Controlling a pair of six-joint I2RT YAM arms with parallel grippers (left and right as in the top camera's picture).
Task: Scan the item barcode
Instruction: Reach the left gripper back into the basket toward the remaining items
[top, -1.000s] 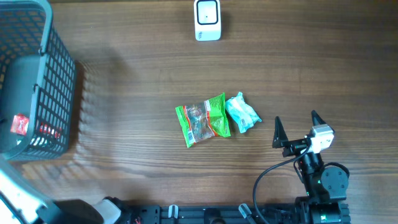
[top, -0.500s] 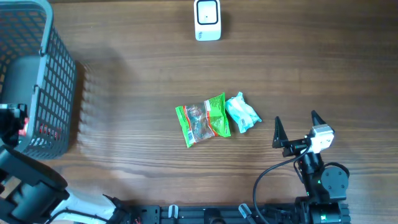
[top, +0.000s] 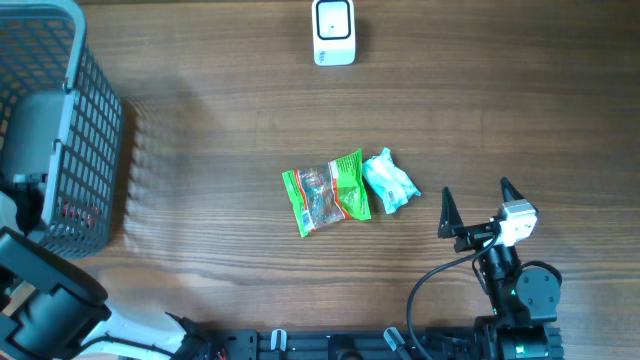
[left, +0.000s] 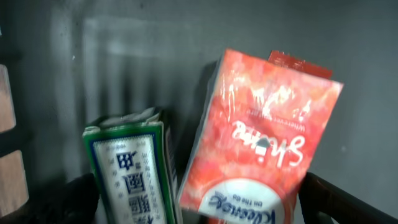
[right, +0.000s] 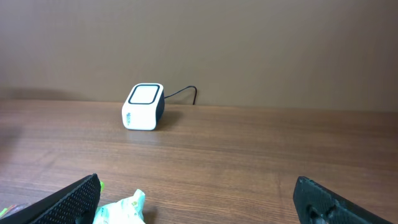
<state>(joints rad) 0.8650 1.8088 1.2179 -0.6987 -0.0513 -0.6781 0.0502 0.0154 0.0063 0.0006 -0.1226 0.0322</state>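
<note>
left claw: jaws wide, empty; right claw: jaws wide, empty, pointing forward

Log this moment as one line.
left gripper open, facing red packet in basket | right gripper open, empty | scanner untouched

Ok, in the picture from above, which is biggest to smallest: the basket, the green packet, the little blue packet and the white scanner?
1. Grey basket
2. Green packet
3. Blue packet and white scanner look about the same size, too close to rank.
</note>
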